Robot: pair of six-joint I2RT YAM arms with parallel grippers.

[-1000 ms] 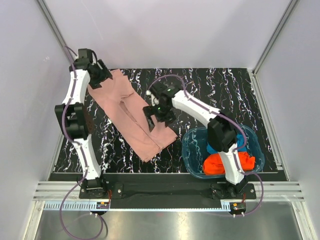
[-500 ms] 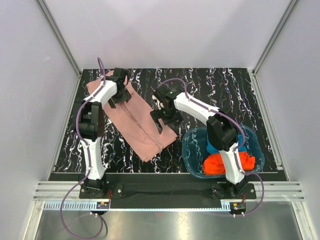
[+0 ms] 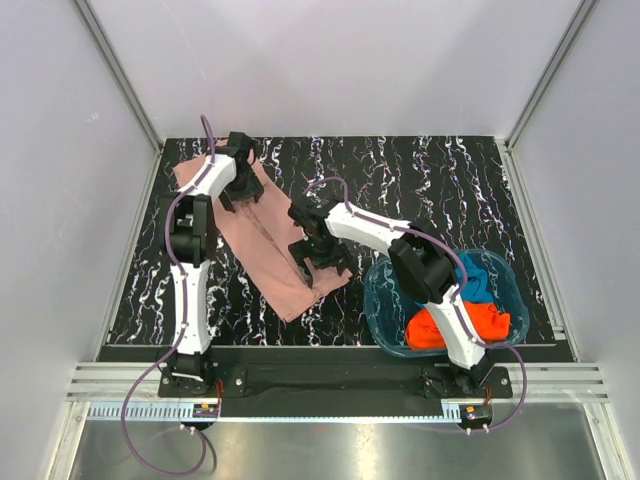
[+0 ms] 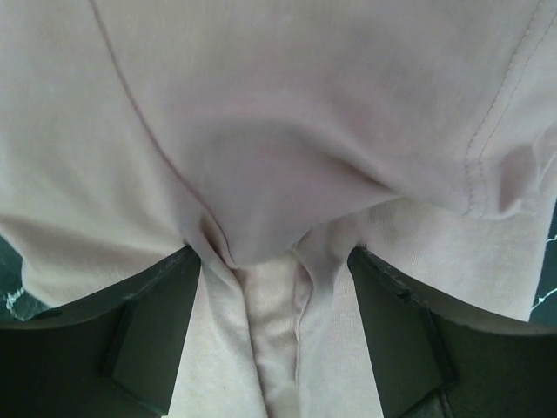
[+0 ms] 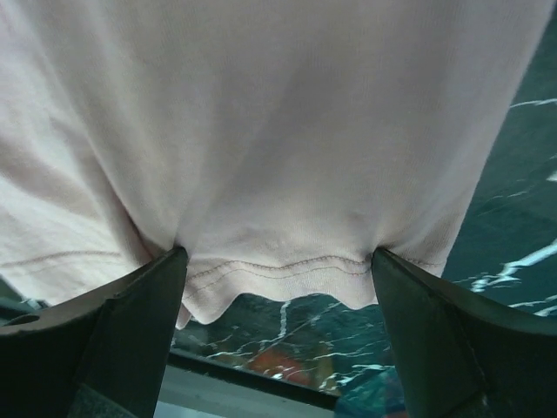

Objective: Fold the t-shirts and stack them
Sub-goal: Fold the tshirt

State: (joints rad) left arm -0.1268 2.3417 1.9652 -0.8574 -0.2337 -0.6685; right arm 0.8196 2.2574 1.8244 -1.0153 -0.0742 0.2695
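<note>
Left hand (image 4: 274,261) touches pink t-shirt (image 3: 265,235) on black marbled table (image 3: 450,190).

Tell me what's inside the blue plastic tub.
The tub holds a bunched orange-red shirt nearest the arm bases and a blue shirt behind it. The right arm crosses above, hiding part of both and the floor.

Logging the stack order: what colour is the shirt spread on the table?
Dusty pink; the shirt shows best in the top external view.

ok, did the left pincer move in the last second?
Yes. In the top view the left pincer has swung right, away from the far-left corner of the table, further onto the pink t-shirt.
</note>
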